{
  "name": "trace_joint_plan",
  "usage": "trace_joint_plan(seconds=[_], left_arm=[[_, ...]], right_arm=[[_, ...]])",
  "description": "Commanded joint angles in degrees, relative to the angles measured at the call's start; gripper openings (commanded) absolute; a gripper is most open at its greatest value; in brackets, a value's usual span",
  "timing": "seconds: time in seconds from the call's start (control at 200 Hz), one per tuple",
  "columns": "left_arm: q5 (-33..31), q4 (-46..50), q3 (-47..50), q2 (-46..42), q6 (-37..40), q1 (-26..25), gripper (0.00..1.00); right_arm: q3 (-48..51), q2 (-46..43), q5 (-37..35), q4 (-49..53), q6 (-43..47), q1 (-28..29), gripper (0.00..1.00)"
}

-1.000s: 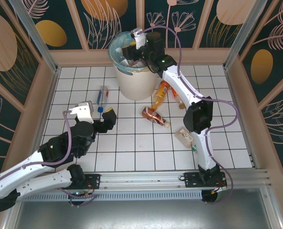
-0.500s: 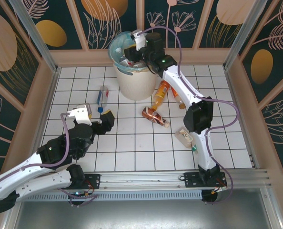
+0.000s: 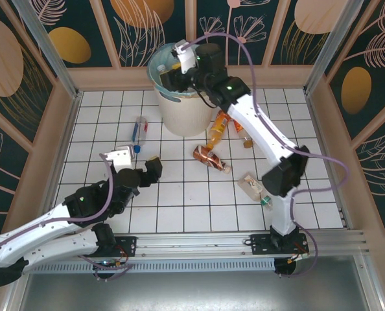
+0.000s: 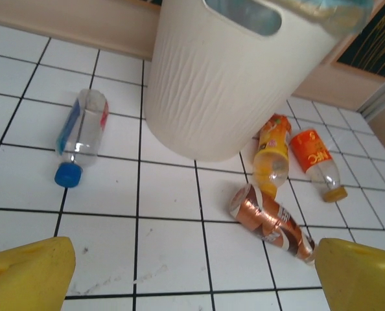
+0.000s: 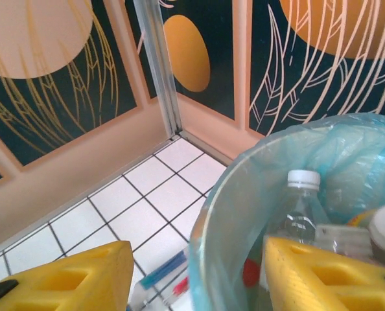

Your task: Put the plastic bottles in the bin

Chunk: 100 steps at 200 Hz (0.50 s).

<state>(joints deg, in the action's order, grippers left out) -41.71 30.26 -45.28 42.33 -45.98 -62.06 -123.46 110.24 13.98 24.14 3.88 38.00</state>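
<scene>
Left gripper (image 4: 192, 275) gapes wide, right gripper (image 5: 192, 275) is part open, nothing held; plastic bottles (image 4: 270, 217) lie left and near-right of the bin (image 4: 225, 84), probably light, slick, rolly, so I'd pinch mid-label.

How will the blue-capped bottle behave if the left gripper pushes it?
The bottle lies on its side on smooth tiles, so it would probably roll or skid. It looks clear and mostly empty, so it is likely light. Its thin plastic may dent when squeezed.

Open tiles (image 4: 166, 253) ahead — bin (image 4: 225, 84) blocks beyond.
</scene>
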Motion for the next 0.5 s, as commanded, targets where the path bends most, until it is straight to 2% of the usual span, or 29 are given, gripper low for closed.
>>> trace_joint_plan(seconds=[0.0,0.14,0.315,0.495], left_arm=[[3.0,-0.7,1.1,1.8,-1.2,-0.2,0.95],[5.9,-2.7,2.0,4.9,-1.1,-0.1,0.95],[10.8,-6.8,2.3,10.9,1.0,-0.2,0.95],[14.0,-8.6,0.2,19.1,3.8,-0.1,0.95]], right_arm=[[10.0,-9.4,-3.9,-0.7,-2.8,-0.7,0.57],[30.3,-22.1,-7.2,-6.7,-7.5,-1.7,0.57],[55.4,-37.5,-7.6,-14.1,-19.3,-7.8,0.6],[70.9,-49.7,-10.3,-9.5,-31.7,-16.1,0.6]])
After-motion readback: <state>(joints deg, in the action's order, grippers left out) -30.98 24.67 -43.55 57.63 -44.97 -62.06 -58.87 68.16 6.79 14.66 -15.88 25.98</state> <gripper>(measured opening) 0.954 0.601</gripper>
